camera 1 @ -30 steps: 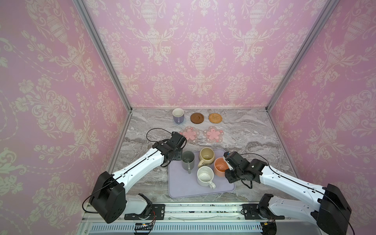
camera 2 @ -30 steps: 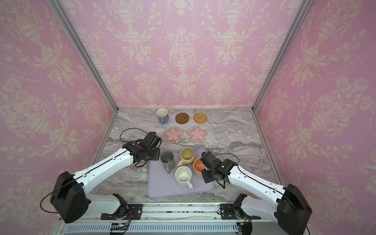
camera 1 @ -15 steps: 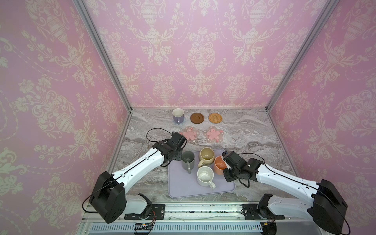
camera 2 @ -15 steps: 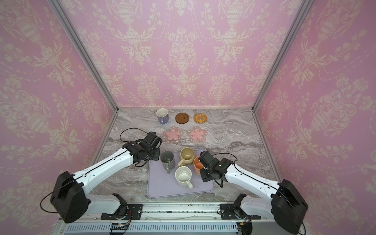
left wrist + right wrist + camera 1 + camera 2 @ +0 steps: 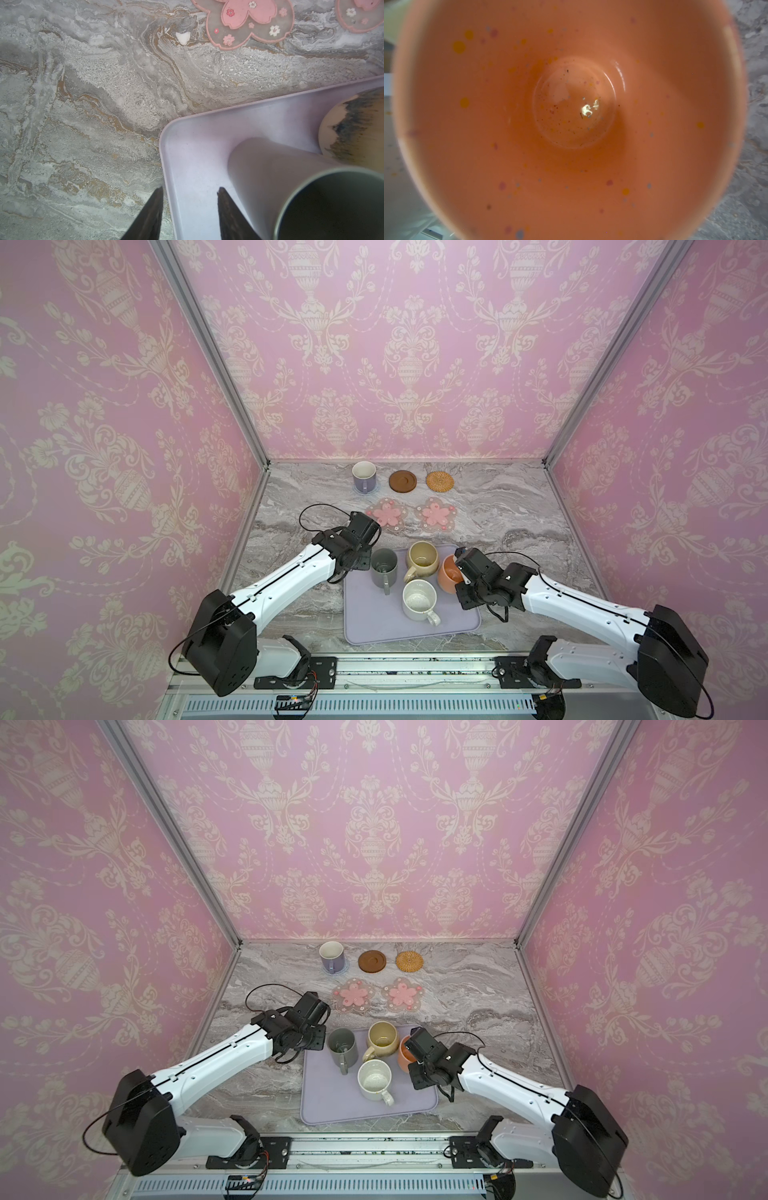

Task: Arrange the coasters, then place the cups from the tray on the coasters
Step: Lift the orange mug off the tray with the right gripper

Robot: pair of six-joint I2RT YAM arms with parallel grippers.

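Table: grey marble top (image 5: 519,506) with white and brown swirls.
Walls: 3 pink walls (image 5: 407,344) with pale flowers and vases on them.
Posts: 2 silver metal bars (image 5: 202,337), 1 in each back corner.
Front: a silver rail (image 5: 415,666) along the near edge, with a strip of slots (image 5: 395,704) below it.

I read worktop (image 5: 519,510) back to front. Back row, left to right: mug (image 5: 364,477) standing on crocheted coaster (image 5: 376,490), then disc coaster (image 5: 402,481), then rattan coaster (image 5: 439,480).

Next row toward me: left flower coaster (image 5: 387,514) beside right flower coaster (image 5: 436,514), apart.

Tray (image 5: 374,626) in front of those, four mugs on it:
- straight-sided mug (image 5: 384,568) at far left
- rounded mug (image 5: 422,560) to its right
- tapered mug (image 5: 449,574) at right edge
- speckled mug (image 5: 419,599) nearest me

Left gripper (image 5: 190,188) over tray's far-left corner, beside straight-sided mug. Right gripper (image 5: 458,572) over tapered mug.
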